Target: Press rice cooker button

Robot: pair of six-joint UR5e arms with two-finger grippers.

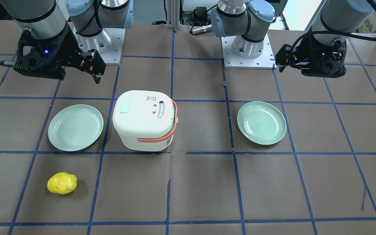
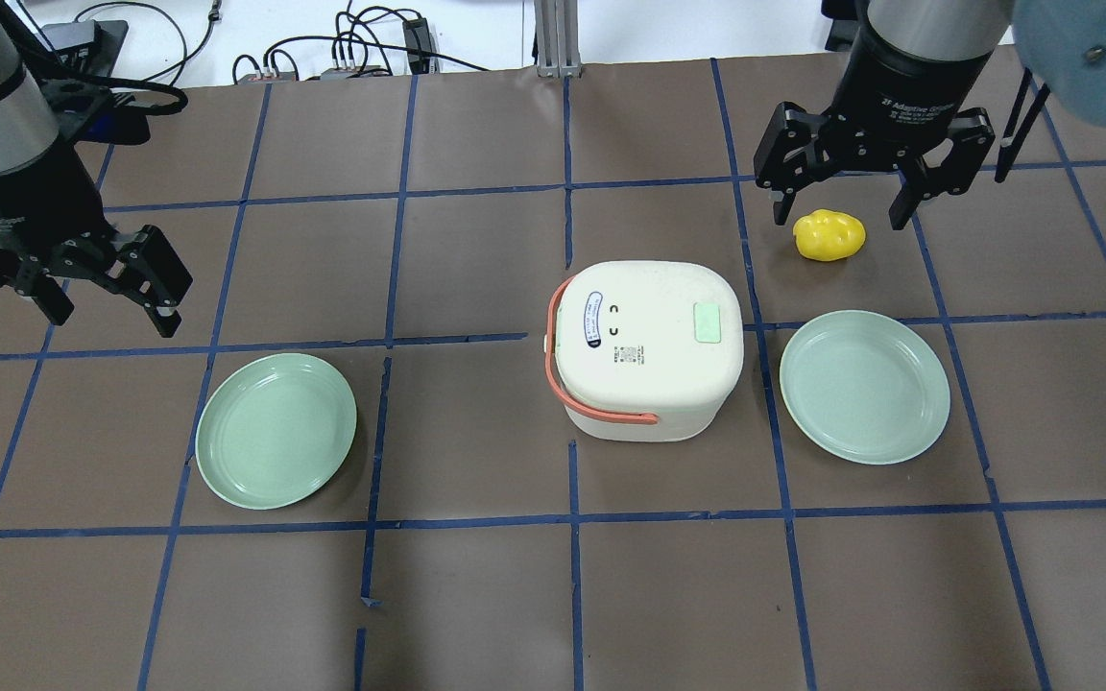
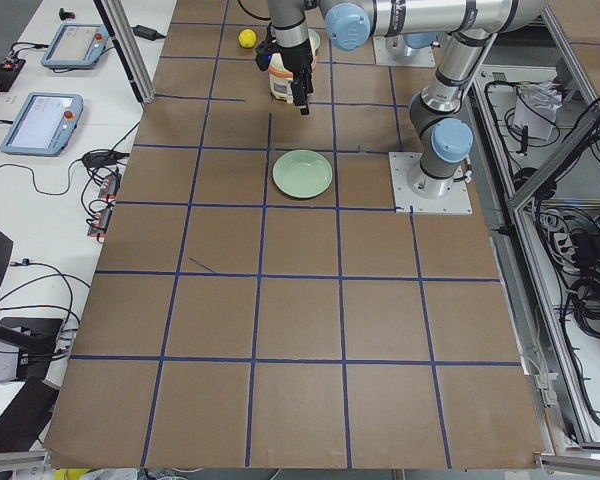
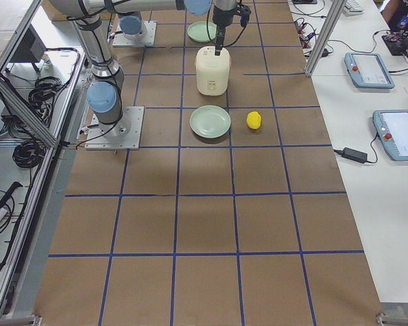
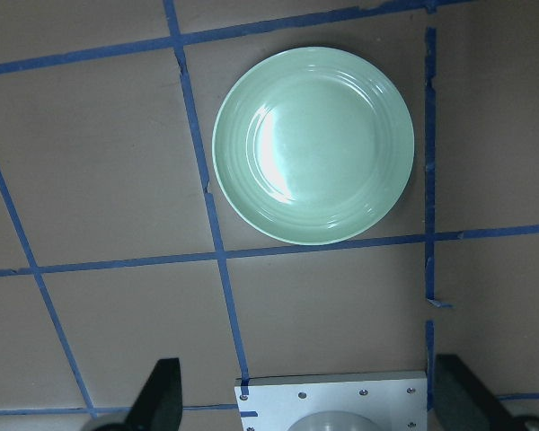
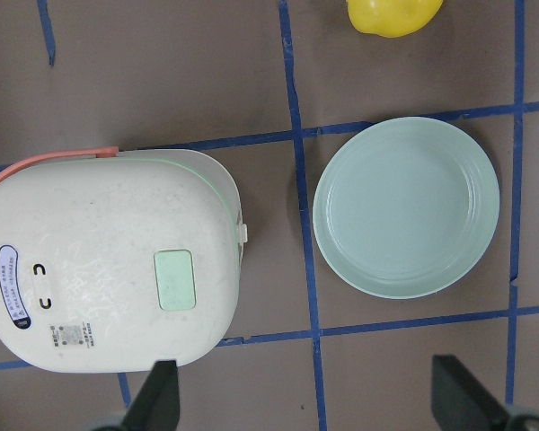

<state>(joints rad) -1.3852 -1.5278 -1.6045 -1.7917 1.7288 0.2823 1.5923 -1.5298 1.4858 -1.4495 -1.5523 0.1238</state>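
Observation:
The white rice cooker (image 2: 649,374) with an orange handle stands mid-table, lid shut. Its pale green button (image 2: 709,321) is on the lid's right side; it also shows in the front view (image 1: 124,107) and the right wrist view (image 6: 173,279). My right gripper (image 2: 841,197) is open and empty. It hangs high above the table, beyond and to the right of the cooker, away from a yellow lemon-like object (image 2: 829,235). My left gripper (image 2: 107,312) is open and empty, high above the table's left side, far from the cooker.
Two pale green plates lie on the table, one left of the cooker (image 2: 276,430) and one right of it (image 2: 865,386). The left wrist view shows the left plate (image 5: 313,145) and an arm base plate (image 5: 332,395). Blue tape lines grid the brown table.

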